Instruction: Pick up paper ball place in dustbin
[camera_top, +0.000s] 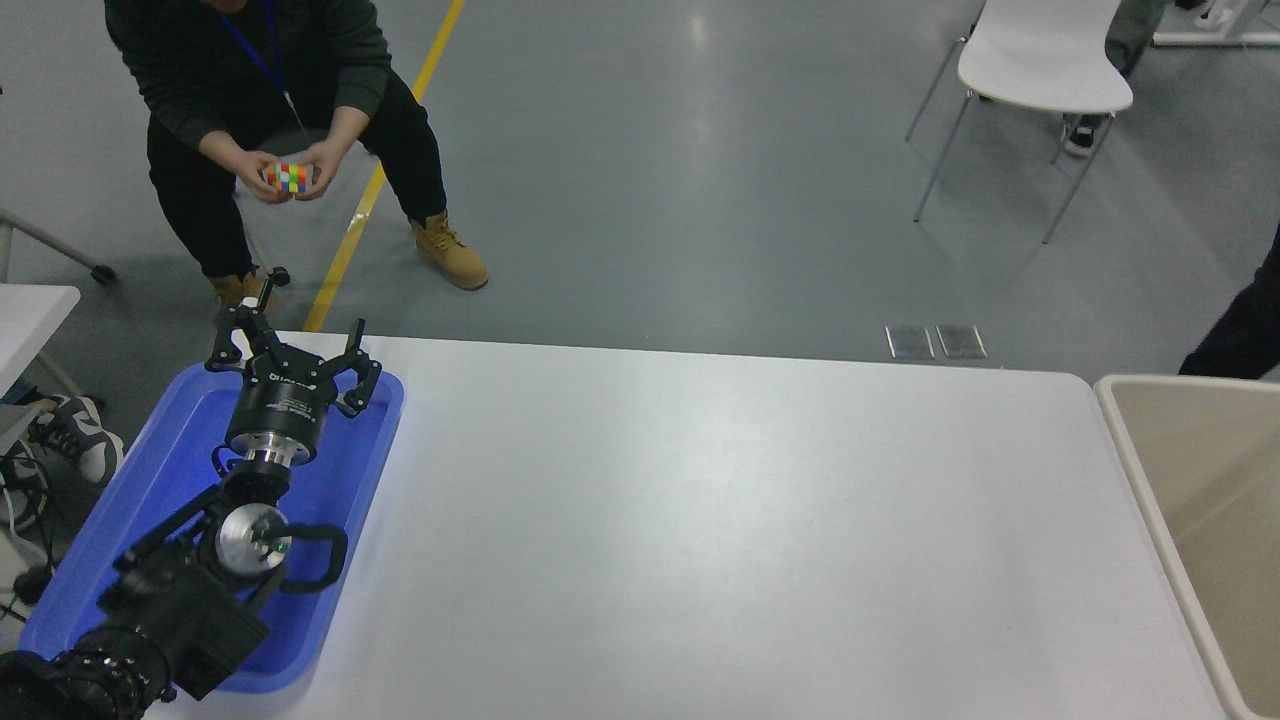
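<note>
Our left hand (291, 342) sits parked at the lower left, its fingers spread apart and holding nothing, poised over the far end of the blue tray (150, 490) at the left edge of the desk (700, 520). Beyond the desk on that side, a person (270, 90) crouches on the floor, turning a coloured puzzle cube (289, 178) in both hands. Moving rightward, we find no paper ball on the white surface, and none anywhere else in view. At the far right stands the dustbin (1125, 440), hard against the desk's right end, and the part of its pale interior that we can see holds no ball. Our right hand is out of view, so we cannot tell whether it grips the ball. We judge that the drop into the bin remains unconfirmed: either the ball is being carried out of sight, or it lies somewhere we cannot see.
</note>
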